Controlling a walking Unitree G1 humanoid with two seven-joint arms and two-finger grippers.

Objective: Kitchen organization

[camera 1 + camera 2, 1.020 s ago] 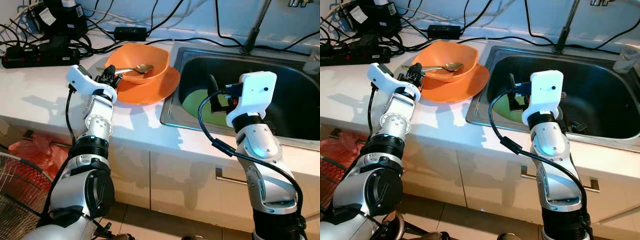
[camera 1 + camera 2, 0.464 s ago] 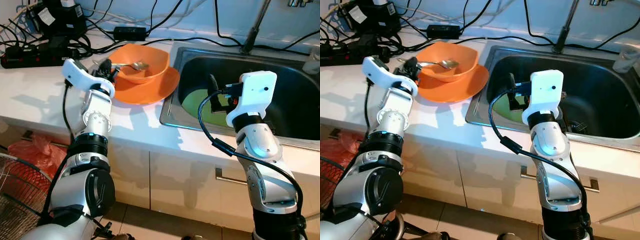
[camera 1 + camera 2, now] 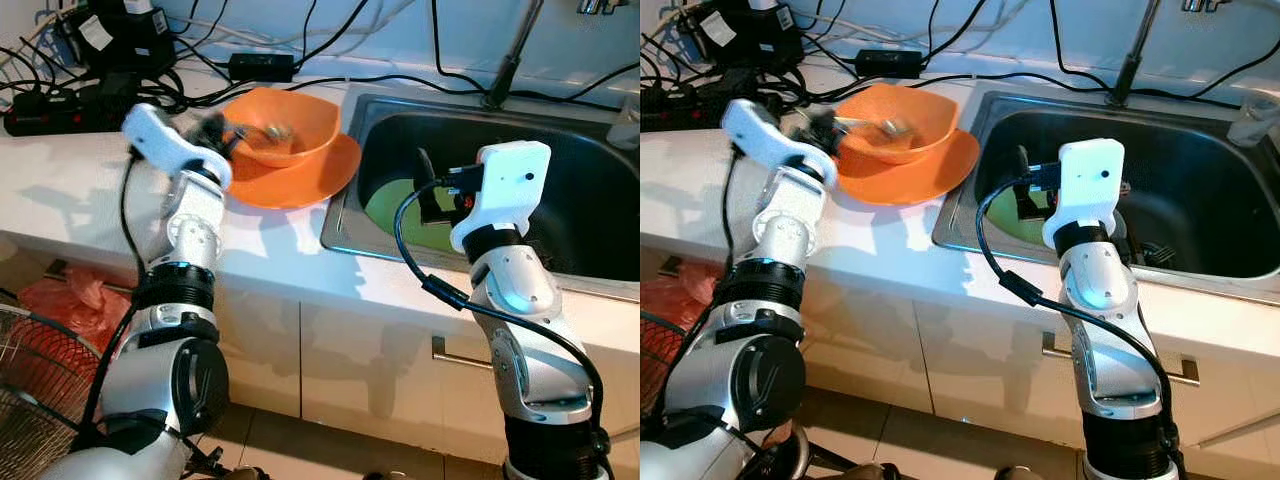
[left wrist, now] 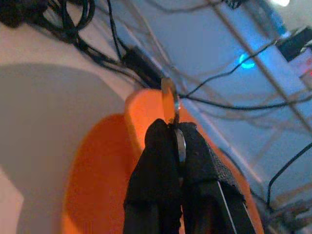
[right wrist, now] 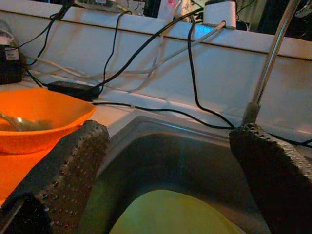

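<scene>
An orange bowl [image 3: 300, 120] sits on an orange plate [image 3: 310, 178] on the white counter, left of the sink. My left gripper [image 3: 216, 130] is at the bowl's left rim, shut on the handle of a metal spoon [image 4: 170, 91]. The spoon's head [image 3: 272, 131] hangs over the bowl, blurred. My right gripper [image 5: 165, 165] is held open above the sink [image 3: 590, 200], nothing between its fingers. A green plate [image 3: 392, 208] lies in the sink below it.
A power strip and tangled cables [image 3: 80, 100] crowd the counter's back left. The faucet [image 3: 510, 55] rises behind the sink, and a clear cup [image 3: 628, 120] stands at the far right. A red bag [image 3: 70, 300] and a wire fan guard [image 3: 40, 370] lie on the floor.
My left gripper has risen with the spoon, whose head has slid from the bowl's middle toward its left side. The right arm has stayed put.
</scene>
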